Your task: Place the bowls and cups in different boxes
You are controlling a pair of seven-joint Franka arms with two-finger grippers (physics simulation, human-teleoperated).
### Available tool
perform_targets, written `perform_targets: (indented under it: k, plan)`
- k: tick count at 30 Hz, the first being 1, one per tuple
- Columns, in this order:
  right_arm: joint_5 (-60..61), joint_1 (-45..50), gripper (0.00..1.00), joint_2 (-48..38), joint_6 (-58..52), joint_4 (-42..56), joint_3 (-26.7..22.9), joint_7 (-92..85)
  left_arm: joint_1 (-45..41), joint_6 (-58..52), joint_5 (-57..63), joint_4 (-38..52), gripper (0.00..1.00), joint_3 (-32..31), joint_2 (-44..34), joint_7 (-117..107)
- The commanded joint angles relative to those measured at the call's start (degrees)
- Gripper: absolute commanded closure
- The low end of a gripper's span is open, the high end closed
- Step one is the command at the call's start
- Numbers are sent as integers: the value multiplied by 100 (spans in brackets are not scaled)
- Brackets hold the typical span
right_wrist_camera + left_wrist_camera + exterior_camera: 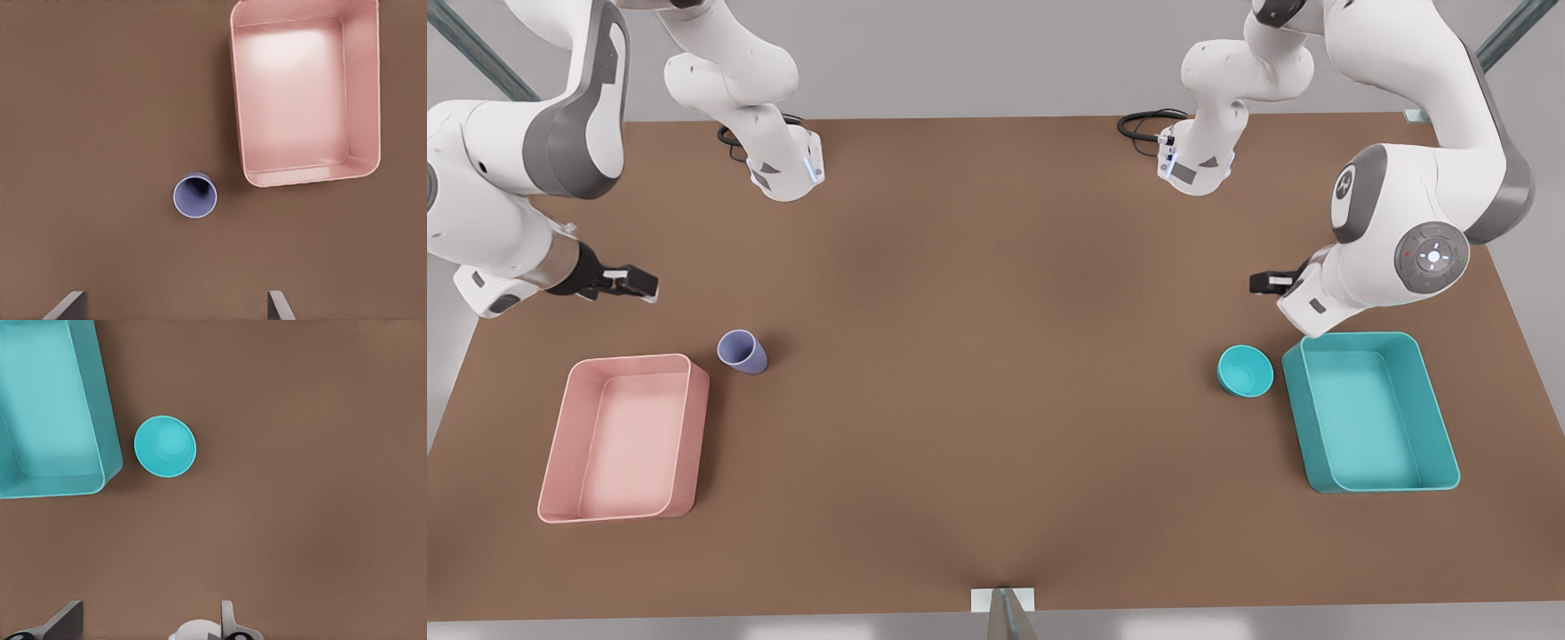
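1. Left gripper (1258, 283): it hangs above the table (996, 356) on the front view's right, on the far side of the teal bowl (1246, 371). In its wrist view the fingers (67, 620) stand wide apart with nothing between them.
2. Right gripper (636, 283): on the front view's left, above the table and to the far left of the lavender cup (743, 351). Its fingers (70, 303) are likewise spread and empty.
3. Task items: the bowl sits upright just beside the teal box (1438, 418), apart from its wall. The cup stands upright near the far corner of the pink box (698, 418). Both boxes hold nothing.
4. Risks, as judged:
   - The bowl's closeness to the box wall leaves little room for a finger on that side; a descent could nudge the box or tip the bowl.
   - The cup tapers; a low or off-centre pinch may let it slip or topple.
5. Obscured: part of the table lies behind the arm. The wrist views crop the fingers to their tips.
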Motion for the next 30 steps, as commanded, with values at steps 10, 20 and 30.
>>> perform_targets:
  k: [10, 20, 30]
  plan:
    - [57, 327, 0, 110, 2619, -2186, 12, 62, -738, 3625, 831, -1738, 0, -1, 1154, -39]
    - [22, -139, 0, 312, 4404, -3742, -32, -26, -413, 5673, 902, -3487, 0, 369, 1409, 75]
    - [84, -305, 0, 655, 4808, -4014, -23, -70, -431, 5612, 911, -3496, 79, 369, 1629, 101]
